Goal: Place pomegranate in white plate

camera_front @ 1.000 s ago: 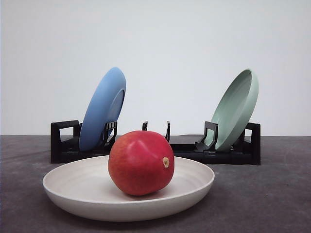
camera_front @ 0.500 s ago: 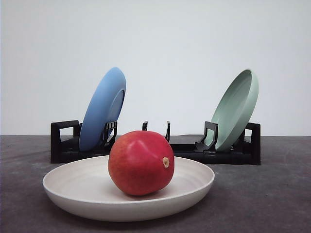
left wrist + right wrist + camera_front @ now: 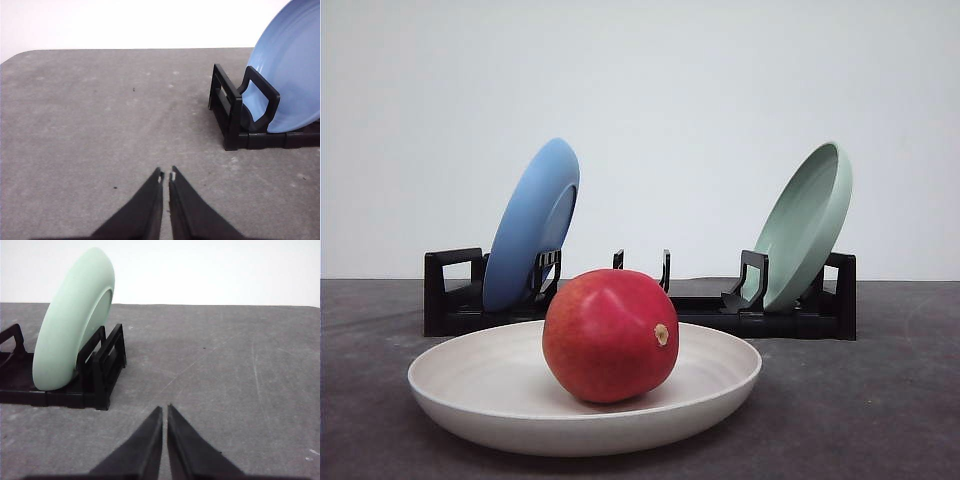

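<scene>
The pomegranate [image 3: 609, 335] sits inside the white plate [image 3: 475, 395], resting on the plate's shallow floor a little toward the middle, its small tan nub turned toward the robot's right. The plate lies flat on the grey counter [image 3: 850, 400], near the front.

Behind it stands a black rack [image 3: 705, 312] running across the counter. A blue plate [image 3: 530, 225] leans on edge in the rack's left end, and a pale green plate [image 3: 807, 225] leans on edge in its right end; the middle slots between them hold nothing.

The left tool [image 3: 166, 176] hangs above bare counter with its two dark fingers drawn together, only a thin slit between the tips, and nothing held. The blue plate and the rack's end stand off to one side of it, apart. The right tool [image 3: 164, 408] is likewise closed on nothing, tips nearly meeting, over bare counter, with the green plate in its rack end nearby but not touching.
</scene>
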`<state>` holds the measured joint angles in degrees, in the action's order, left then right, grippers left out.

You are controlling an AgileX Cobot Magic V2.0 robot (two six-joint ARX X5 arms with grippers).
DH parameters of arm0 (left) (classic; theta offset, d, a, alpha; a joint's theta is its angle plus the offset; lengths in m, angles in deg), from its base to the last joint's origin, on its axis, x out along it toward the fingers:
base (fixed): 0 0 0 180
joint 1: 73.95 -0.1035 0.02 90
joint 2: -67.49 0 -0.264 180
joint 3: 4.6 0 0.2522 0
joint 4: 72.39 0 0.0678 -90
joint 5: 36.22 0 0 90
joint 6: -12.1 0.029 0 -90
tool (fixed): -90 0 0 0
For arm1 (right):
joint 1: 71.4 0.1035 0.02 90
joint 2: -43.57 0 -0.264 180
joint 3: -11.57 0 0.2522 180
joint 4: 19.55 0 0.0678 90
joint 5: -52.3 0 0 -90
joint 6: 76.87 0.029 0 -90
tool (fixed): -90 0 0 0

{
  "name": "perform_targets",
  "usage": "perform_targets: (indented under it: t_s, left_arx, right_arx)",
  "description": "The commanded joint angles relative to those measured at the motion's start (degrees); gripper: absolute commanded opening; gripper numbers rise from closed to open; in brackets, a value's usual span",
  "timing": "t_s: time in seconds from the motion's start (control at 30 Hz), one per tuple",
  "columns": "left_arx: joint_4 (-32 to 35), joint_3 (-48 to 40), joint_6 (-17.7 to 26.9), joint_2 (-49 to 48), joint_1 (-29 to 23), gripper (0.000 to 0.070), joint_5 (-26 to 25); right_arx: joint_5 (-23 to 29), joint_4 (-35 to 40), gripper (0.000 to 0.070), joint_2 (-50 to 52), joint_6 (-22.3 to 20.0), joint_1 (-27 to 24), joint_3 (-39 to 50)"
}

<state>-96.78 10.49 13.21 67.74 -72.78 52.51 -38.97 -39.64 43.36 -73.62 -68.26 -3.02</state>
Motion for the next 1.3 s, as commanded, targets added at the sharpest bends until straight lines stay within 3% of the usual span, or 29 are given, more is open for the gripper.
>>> perform_targets:
  t_s: [0.0,1.27]
  left_arx:
    - [-0.07,-0.63,0.83,-0.08,-0.09,0.0000,-0.20]
    - [-0.07,-0.63,0.83,-0.08,-0.09,0.0000,-0.20]
  right_arx:
    - [0.04,0.72,0.0011,0.00,0.61,-0.04,0.20]
    - [0.04,0.72,0.0010,0.00,0.59,-0.04,0.20]
